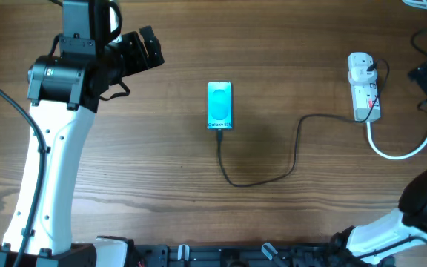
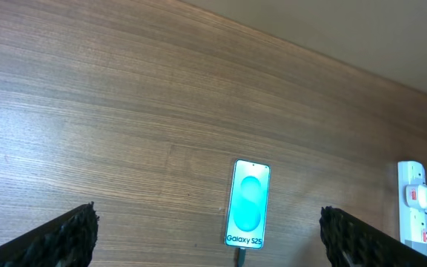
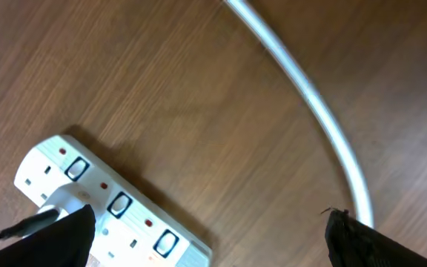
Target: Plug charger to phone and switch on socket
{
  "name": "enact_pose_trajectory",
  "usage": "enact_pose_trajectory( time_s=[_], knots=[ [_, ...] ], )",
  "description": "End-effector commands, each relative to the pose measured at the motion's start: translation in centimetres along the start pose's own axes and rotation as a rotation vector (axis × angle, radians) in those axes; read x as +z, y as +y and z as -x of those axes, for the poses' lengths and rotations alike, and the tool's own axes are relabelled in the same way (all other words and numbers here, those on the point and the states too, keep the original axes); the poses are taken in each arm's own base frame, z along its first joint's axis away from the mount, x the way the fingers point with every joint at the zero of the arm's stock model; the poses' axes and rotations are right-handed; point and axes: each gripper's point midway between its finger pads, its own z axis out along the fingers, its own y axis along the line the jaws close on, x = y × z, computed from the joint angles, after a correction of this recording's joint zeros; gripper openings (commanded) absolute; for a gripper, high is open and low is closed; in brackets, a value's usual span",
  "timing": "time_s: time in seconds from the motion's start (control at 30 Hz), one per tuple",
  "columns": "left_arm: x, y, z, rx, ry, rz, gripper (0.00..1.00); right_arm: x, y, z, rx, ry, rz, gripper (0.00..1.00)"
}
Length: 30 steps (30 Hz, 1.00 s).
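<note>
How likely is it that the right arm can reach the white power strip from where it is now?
Probably yes. The right gripper hangs open above the table to the right of the socket, whose switches face up with nothing over them; the white lead curves off to one side.

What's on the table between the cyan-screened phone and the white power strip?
Only the thin black charger cable, looping from the flat cyan-screened phone toward the white power strip; otherwise bare wooden table, per the overhead view.

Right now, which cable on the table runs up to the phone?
The thin black charger, looping from the socket to the phone; the thick white lead curves away.
</note>
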Motion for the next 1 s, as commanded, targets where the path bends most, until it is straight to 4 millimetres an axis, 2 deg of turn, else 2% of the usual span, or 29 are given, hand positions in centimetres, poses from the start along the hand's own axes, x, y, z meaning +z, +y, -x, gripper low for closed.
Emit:
enact_pose_trajectory(
  time_s=[0.0, 0.1, 0.2, 0.33, 0.43, 0.67, 0.97],
  knots=[
    [0.3, 0.4, 0.0, 0.006, 0.001, 0.020, 1.00, 4.5, 1.7, -3.1, -0.011, 0.151, 0.088, 1.00],
    [0.3, 0.4, 0.0, 0.006, 0.000, 0.020, 1.00, 7.6, 1.5, -5.2, -0.008, 0.231, 0.080, 1.00],
    [0.3, 0.4, 0.0, 0.006, 0.001, 0.020, 1.00, 8.5, 1.9, -5.7, -0.021, 0.238, 0.082, 1.00],
    [0.3, 0.4, 0.0, 0.006, 0.000, 0.020, 1.00, 9.2, 4.3, -6.2, -0.067, 0.216, 0.114, 1.00],
    [0.3, 0.4, 0.0, 0.006, 0.000, 0.020, 1.00, 10.1, 3.4, -6.3, -0.049, 0.189, 0.024, 1.00],
    [0.3, 0.4, 0.0, 0.006, 0.000, 0.020, 1.00, 10.2, 3.4, -6.3, -0.063, 0.189, 0.028, 1.00],
    [0.3, 0.4, 0.0, 0.006, 0.000, 0.020, 1.00, 9.9, 3.6, -7.6, -0.062, 0.248, 0.047, 1.00]
  ],
)
